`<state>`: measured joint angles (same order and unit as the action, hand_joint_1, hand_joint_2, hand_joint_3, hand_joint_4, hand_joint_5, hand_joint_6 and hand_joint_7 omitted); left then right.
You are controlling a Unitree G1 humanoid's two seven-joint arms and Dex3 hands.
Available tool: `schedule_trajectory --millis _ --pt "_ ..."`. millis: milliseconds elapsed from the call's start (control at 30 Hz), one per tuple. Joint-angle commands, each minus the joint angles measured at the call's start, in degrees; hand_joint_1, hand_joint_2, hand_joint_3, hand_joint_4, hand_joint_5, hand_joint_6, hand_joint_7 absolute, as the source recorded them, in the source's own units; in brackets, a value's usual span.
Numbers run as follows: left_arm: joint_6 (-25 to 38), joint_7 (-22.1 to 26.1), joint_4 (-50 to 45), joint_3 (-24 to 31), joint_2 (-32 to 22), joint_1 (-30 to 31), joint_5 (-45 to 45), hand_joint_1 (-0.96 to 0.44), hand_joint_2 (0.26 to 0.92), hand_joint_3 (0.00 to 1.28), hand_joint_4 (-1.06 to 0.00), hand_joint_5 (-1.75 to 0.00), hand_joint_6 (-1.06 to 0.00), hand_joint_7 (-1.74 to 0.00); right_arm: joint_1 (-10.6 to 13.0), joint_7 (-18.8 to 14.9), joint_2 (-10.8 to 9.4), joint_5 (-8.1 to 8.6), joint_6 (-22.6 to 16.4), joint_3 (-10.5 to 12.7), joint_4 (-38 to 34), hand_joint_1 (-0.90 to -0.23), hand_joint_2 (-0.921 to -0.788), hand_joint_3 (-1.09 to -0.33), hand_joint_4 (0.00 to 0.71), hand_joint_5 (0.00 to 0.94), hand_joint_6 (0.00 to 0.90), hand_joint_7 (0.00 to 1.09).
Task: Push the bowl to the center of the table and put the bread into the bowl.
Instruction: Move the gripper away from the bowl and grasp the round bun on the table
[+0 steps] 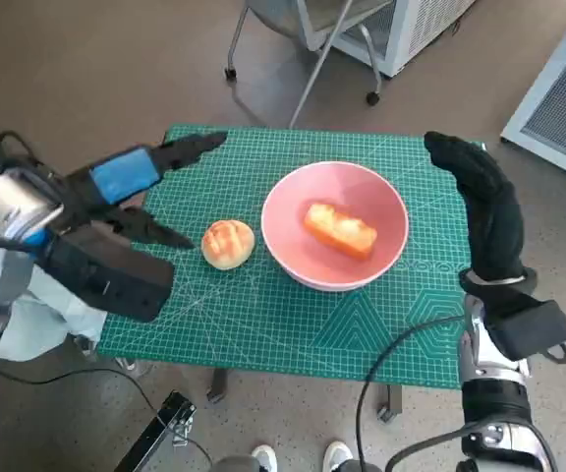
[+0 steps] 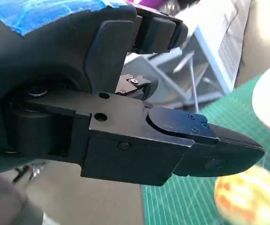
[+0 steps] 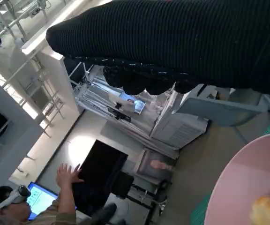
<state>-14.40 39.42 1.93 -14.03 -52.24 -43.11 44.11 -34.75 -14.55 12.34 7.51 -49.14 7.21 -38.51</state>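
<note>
Left robot hand [image 1: 136,197]: It is black with blue tape on its back. It hangs over the bench at about 9 o'clock. Its fingers are spread apart and it holds nothing. One long finger reaches toward 2 o'clock over the mat's far left corner. A lower finger [image 2: 210,150] points at the round bread and stops just beside it. It does not touch.

Round bread [image 1: 228,243]: A small golden bun. It sits on the mat just left of the bowl, at about 9 o'clock from it. It is very close to the bowl's side.

Green mat [image 1: 263,324]: It covers the top of the bench and has pale lines all over it.

Bowl [image 1: 334,225]: It is pink and round. It stands upright near the middle of the bench.

Long bread [image 1: 340,229]: An orange and yellow piece. It lies inside the bowl, tilted from 10 o'clock to 4 o'clock.

Right robot hand [image 1: 480,197]: It wears a black knitted glove. It stands at about 3 o'clock from the bowl, near its rim, with nothing in it. The fingers lie close together and bend over at the tips. In the head view there is a gap between the glove and the bowl.

Person [image 3: 36,201]: Far off in the room, seen in the right wrist view, with one hand raised.
</note>
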Motion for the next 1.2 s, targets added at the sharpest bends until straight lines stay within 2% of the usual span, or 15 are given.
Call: schedule_trajectory --millis 33,433,633,967,1200 --pt "0.8 0.3 -0.6 0.0 -0.4 1.7 0.9 -0.11 0.711 0.0 0.0 0.0 -0.08 -0.01 0.1 0.0 -0.3 -0.82 1.0 -0.4 -0.8 -0.554 -0.921 -0.745 0.268 0.119 -0.001 0.82" --pt "2.7 1.2 4.0 -3.4 2.6 0.7 4.5 -0.13 0.715 0.0 0.0 0.0 -0.1 -0.02 -0.1 0.5 -0.3 -1.69 1.8 -0.6 -0.3 -0.561 -0.921 -0.76 0.263 0.119 -0.001 0.85" --pt "2.9 0.9 8.6 -5.7 4.7 -0.8 5.9 -0.15 0.718 0.0 0.0 0.0 -0.13 -0.04 0.3 0.0 -0.1 -1.13 2.3 -0.6 0.6 -0.564 -0.921 -0.761 0.262 0.12 -0.001 0.85" --pt "1.9 -2.8 19.1 -10.2 8.8 -3.9 8.7 -0.15 0.726 0.01 -0.02 -0.01 -0.22 -0.08 0.7 -0.6 0.6 -0.58 2.4 -0.1 0.9 -0.561 -0.921 -0.76 0.26 0.122 -0.001 0.86" --pt "2.0 -4.2 25.3 -13.7 11.4 -6.8 11.1 -0.15 0.728 0.01 -0.04 -0.01 -0.25 -0.08 1.0 -0.9 1.0 -0.19 2.1 0.1 0.7 -0.562 -0.921 -0.753 0.26 0.122 -0.001 0.85"
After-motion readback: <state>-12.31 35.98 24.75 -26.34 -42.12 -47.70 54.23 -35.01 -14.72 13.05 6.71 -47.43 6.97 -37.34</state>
